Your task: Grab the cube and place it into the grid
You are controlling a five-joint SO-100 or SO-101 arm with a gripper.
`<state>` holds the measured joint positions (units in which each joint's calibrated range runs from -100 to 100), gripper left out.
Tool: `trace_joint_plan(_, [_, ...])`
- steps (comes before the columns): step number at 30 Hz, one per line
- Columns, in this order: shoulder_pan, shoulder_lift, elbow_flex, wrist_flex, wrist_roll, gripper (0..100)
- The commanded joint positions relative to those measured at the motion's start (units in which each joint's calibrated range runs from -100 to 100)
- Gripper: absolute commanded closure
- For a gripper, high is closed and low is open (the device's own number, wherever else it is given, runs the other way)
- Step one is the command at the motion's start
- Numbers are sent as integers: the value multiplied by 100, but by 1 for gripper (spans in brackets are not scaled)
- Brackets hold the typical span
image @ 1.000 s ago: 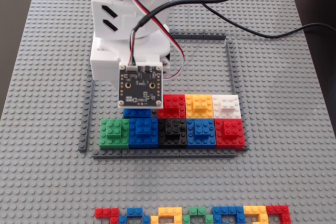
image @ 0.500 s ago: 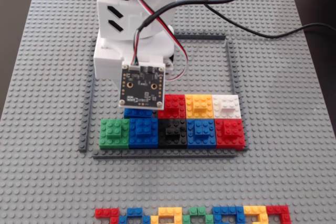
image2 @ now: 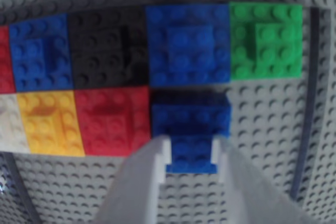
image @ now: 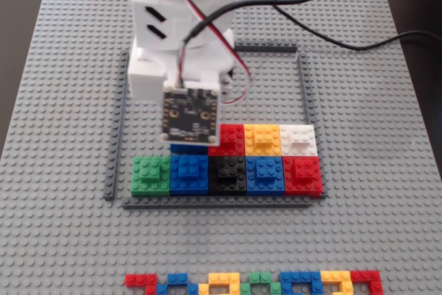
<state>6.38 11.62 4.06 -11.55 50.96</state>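
Fixed view: arm (image: 181,39) stood over the framed grid (image: 304,94) on the grey studded surface (image: 62,67), its circuit board (image: 192,112) facing the camera. Front row in the grid, left to right: green cube (image: 150,174), blue cube (image: 188,173), black cube (image: 227,173), another blue one (image: 264,173), red cube (image: 302,174). Back row showed a red (image: 233,138), yellow (image: 262,138) and white cube (image: 298,138). A sliver of blue (image: 188,148) peeked out under the board, left of the back-row red; the hand itself was hidden by the arm here. A line of mixed bricks (image: 255,282) lay along the near edge.

Wrist view: hand (image2: 190,153) was clamped on the blue cube (image2: 191,124), one finger (image2: 157,161) on each side of its raised top block. The cube sat in the grid cell just beside the red cube (image2: 111,120) and touching the row with blue (image2: 188,43) and green (image2: 266,40). Whether it was fully seated on the studs, can't tell.
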Motion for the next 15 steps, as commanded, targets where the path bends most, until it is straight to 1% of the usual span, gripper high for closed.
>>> trace_joint_plan(1, [-38, -491, -556, 41, -39, 96])
trace_joint_plan(15, [-52, -483, -193, -213, 5, 96])
